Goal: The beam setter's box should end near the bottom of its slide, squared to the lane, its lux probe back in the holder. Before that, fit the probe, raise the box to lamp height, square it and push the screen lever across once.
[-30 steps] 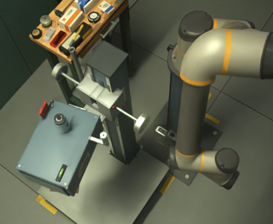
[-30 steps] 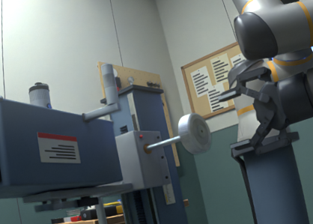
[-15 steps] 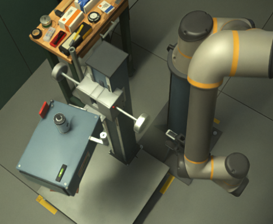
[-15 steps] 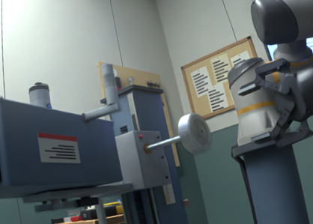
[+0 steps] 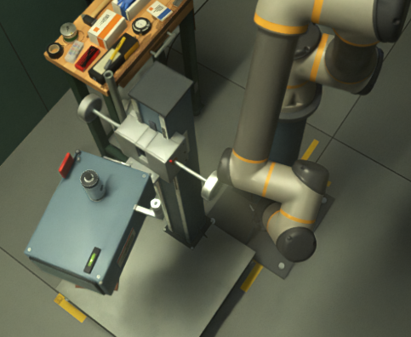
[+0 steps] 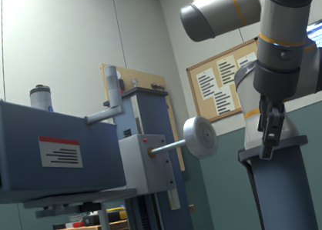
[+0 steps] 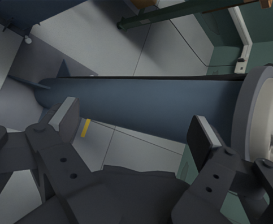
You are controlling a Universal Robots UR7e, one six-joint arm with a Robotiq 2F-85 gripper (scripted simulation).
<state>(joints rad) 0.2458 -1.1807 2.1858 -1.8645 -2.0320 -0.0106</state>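
The beam setter's blue box (image 5: 86, 221) hangs on the grey carriage (image 5: 150, 147) of its upright slide column (image 5: 180, 170), turned at an angle to the floor lines. The grey lux probe (image 5: 92, 185) stands upright on the box's top, with a red lever (image 5: 65, 165) at the far left corner and a green level vial (image 5: 92, 260) toward the other end. A handwheel (image 6: 200, 137) sticks out from the carriage on a rod. My gripper (image 6: 269, 150) hangs open and empty beside my own dark blue pedestal (image 7: 145, 104), well to the right of the handwheel.
Behind the column stands a wooden bench (image 5: 116, 34) crowded with boxes, tins and small tools. A second handwheel (image 5: 89, 108) sticks out on the column's far side. A grey base plate (image 5: 172, 276) and yellow floor marks (image 5: 69, 307) lie below the box.
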